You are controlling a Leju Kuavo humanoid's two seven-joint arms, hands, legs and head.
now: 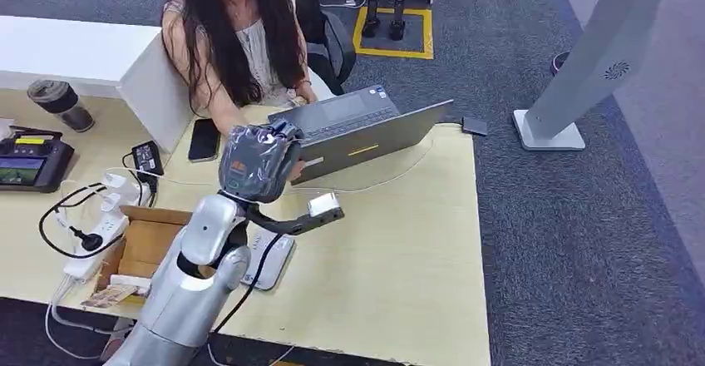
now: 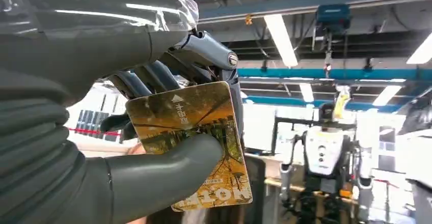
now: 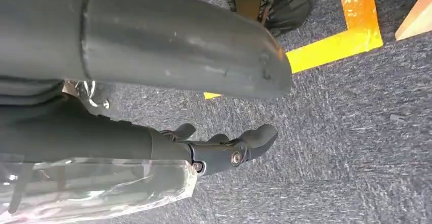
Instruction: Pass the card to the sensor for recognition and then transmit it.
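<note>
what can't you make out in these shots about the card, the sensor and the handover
- Card: the left hand's thumb covers part of its print in the left wrist view.
- Left hand: in the head view its wrapped back hides the card.
- Sensor: cannot tell which desk item it is.
- Person's hands: one is partly hidden behind the left hand.

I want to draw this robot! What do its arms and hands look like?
The left arm is shiny silver and rounded, with a black cable running alongside. The left hand is grey under clear crinkly plastic, with an orange mark. The right hand has a thick grey thumb, darker fingers with silver screws, and plastic wrap too.
</note>
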